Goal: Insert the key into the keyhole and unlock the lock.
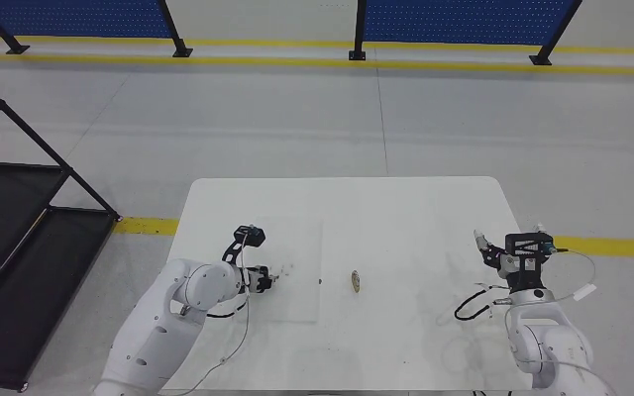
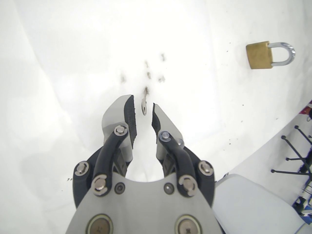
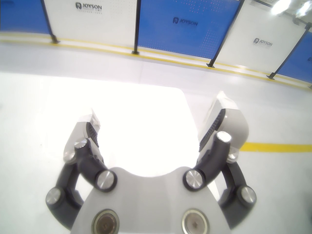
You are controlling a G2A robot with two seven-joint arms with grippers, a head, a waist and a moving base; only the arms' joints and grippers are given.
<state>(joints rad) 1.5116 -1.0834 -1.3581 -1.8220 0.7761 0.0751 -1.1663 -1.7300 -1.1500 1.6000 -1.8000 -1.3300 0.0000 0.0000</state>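
Top view: left gripper [image 1: 267, 279] sits low over the near-left part of the white table [image 1: 426, 208], pointing toward the middle. Brass padlock [image 1: 355, 282] lies flat near the table centre, well apart from both arms. Nothing holds it, so I'd guess it needs pinning before any insertion. Right gripper [image 1: 511, 241] hangs over the table's right edge, away from the lock; looks parked out of the way.

Left wrist view: jaws part-open. The key [image 2: 144, 105] sits on the table right between the pads [image 2: 130, 113], with a gap on both sides, so it's not gripped. It looks on edge or tilted; can't tell which. Bow hole is toward the gripper, blade points away. The fingers straddle it lengthwise, probably so a close pinches the bow and leaves the blade free for the keyhole. Dark scuff marks [image 2: 148, 74] on the table just beyond the blade tip. Padlock [image 2: 259, 55] lies off to one side, shackle [image 2: 286, 53] shut, keyhole face hidden.

Right wrist view: right gripper [image 3: 158, 105] has its jaws wide open with nothing between them. It's over a table corner, facing blue-and-white barrier panels [image 3: 185, 23] across the floor.

Judgement: this is the pick-up stage, task barely begun. Risk is the thin key slipping or rotating when pinched.
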